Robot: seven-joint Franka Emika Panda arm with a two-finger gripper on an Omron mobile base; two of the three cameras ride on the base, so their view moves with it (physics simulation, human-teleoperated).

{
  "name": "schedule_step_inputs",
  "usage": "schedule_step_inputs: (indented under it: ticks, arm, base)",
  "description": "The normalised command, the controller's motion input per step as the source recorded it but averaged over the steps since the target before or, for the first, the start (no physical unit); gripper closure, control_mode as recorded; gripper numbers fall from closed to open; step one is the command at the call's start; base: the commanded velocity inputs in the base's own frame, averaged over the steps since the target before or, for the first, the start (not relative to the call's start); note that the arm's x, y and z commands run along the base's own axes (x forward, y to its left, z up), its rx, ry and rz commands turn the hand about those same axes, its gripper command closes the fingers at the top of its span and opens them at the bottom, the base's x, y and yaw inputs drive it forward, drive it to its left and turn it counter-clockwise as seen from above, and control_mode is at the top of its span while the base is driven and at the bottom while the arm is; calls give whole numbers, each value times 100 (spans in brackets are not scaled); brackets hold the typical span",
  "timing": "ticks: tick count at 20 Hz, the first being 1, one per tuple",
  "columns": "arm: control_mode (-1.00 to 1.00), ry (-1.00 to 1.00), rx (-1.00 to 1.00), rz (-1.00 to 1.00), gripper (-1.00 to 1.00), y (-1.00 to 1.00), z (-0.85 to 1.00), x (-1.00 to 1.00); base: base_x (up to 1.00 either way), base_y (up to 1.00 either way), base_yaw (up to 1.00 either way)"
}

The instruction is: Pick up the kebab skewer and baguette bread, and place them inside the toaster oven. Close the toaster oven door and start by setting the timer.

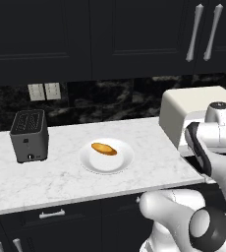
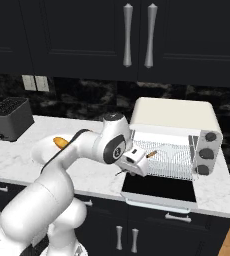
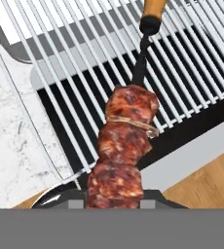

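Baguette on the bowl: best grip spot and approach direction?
Take the baguette across its middle, coming straight down from above. It lies flat on the white bowl on the plate, long axis running left-right and slightly angled in the left base view, so the jaws should probably close across its narrow width.

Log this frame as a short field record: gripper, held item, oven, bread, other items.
gripper: two-finger gripper, shut on the kebab skewer
held item: kebab skewer of reddish-brown meat chunks, above the wire rack
oven: cream-beige toaster oven, dark glass door folded down open, silver wire rack visible
bread: golden baguette bread on white bowl on round white plate
other items: dark grey slot toaster on marble counter
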Motion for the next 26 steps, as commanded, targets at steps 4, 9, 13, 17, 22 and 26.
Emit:
schedule_step_inputs:
  ticks: [4, 9, 13, 17, 22, 26]
  arm:
    - [-100, -7, -1, 5, 100, -17, 0, 23]
    - [-100, -5, -1, 16, 100, -32, 0, 20]
    - [-100, 0, -2, 20, 100, -29, 0, 26]
    - [-100, 0, 0, 17, 100, -7, 0, 9]
    - [-100, 4, 0, 10, 100, -1, 0, 8]
    - [-100, 1, 0, 6, 100, 0, -5, 2]
  base:
    - [0, 0, 0]
    - [0, 0, 0]
    - [0, 0, 0]
    - [0, 0, 0]
    - [0, 0, 0]
    - [0, 0, 0]
